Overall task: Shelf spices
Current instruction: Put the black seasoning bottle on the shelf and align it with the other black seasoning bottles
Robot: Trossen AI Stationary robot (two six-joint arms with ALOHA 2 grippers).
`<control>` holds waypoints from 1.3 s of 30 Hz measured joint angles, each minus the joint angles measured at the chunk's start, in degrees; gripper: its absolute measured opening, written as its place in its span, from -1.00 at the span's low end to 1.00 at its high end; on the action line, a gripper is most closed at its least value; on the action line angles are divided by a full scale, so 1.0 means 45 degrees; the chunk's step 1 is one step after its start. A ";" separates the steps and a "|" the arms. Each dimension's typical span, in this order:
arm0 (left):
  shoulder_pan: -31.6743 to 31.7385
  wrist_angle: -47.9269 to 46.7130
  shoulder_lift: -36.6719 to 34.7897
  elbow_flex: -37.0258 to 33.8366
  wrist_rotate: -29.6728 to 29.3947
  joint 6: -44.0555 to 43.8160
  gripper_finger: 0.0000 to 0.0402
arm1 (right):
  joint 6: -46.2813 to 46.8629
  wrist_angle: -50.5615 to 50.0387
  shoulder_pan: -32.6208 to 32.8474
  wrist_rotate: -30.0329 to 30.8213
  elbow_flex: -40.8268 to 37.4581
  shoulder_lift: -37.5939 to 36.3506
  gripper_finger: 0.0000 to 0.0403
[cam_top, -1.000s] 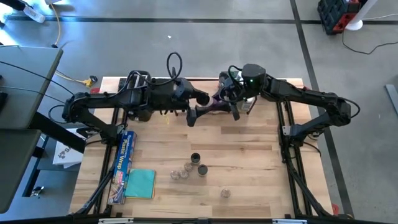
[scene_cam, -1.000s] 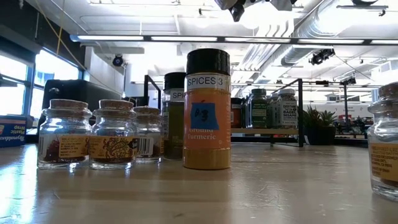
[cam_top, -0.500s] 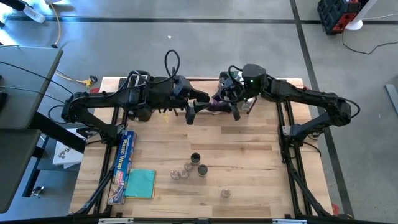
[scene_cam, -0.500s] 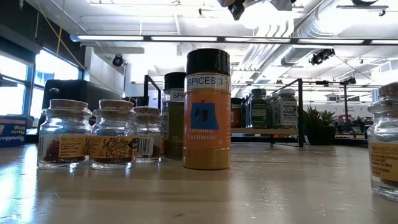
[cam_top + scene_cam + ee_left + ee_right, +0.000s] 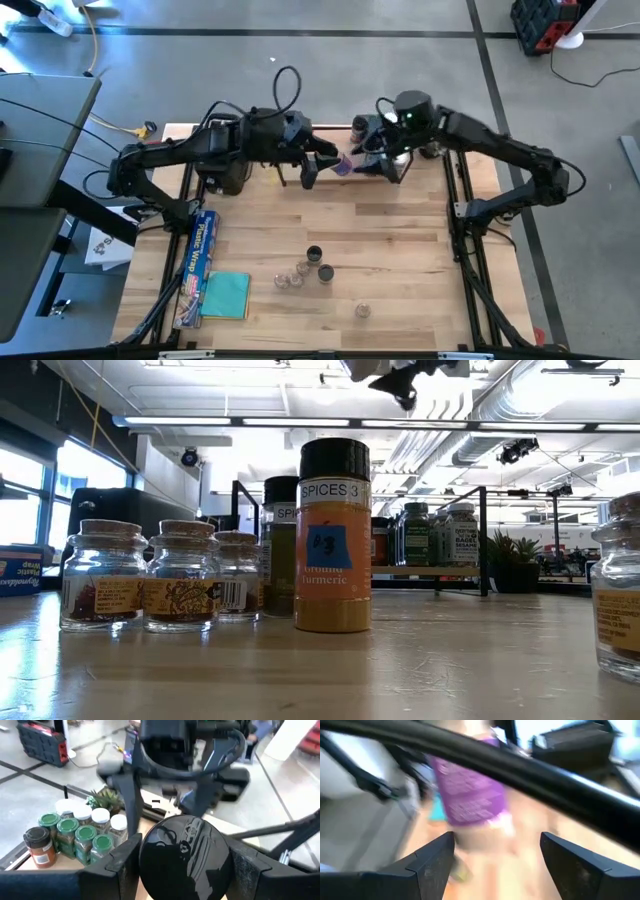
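A jar with a purple label (image 5: 341,165) and a black lid (image 5: 182,857) hangs high over the table's far half, with my left gripper (image 5: 322,166) shut on it. Just to the jar's right, my right gripper (image 5: 382,160) stands open and apart from it; its wrist view shows the jar (image 5: 470,790) ahead of its spread fingers. Several spices (image 5: 312,266) stand on the table toward its near edge. More spices with green and white lids (image 5: 80,832) stand on the shelf (image 5: 430,568) at the far edge. My left gripper pinches the jar at its lid end (image 5: 150,865) between its two fingers, one on each side of the black lid. The fingers lie roughly level, coming from the table's left. The jar lies on its side, lifted clear, its body pointing toward the right arm.
A long box of plastic wrap (image 5: 198,262) and a teal cloth (image 5: 226,295) lie near the left edge. A black toaster (image 5: 226,176) sits under the left arm. A small potted plant (image 5: 106,800) stands beside the shelved jars. A glass jar (image 5: 362,311) stands alone near the front.
My right gripper has let go of the purple-labelled jar and drawn back toward the table's right and far edges. The jar stays with my left gripper, which has carried it a little toward the far edge, still lying on its side and clear of the table.
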 joint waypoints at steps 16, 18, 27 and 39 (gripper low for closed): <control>0.2770 -0.1824 0.5652 0.3106 0.0673 0.2513 0.05 | -0.0475 -0.6735 -0.0335 0.6900 0.4194 -0.2240 0.45; 0.3057 -0.1778 0.6116 0.3111 0.0628 0.2540 0.07 | 0.0183 -0.6764 -0.0330 0.6900 0.4189 -0.2543 0.45; 0.3803 -0.0625 0.7481 0.3125 0.0702 0.3177 0.08 | 0.2225 -0.7046 -0.0281 0.6900 0.4180 -0.3541 0.45; 0.3798 -0.0028 0.8139 0.3126 0.0744 0.3737 0.10 | 0.2708 -0.7512 -0.0277 0.7211 0.4170 -0.3636 0.45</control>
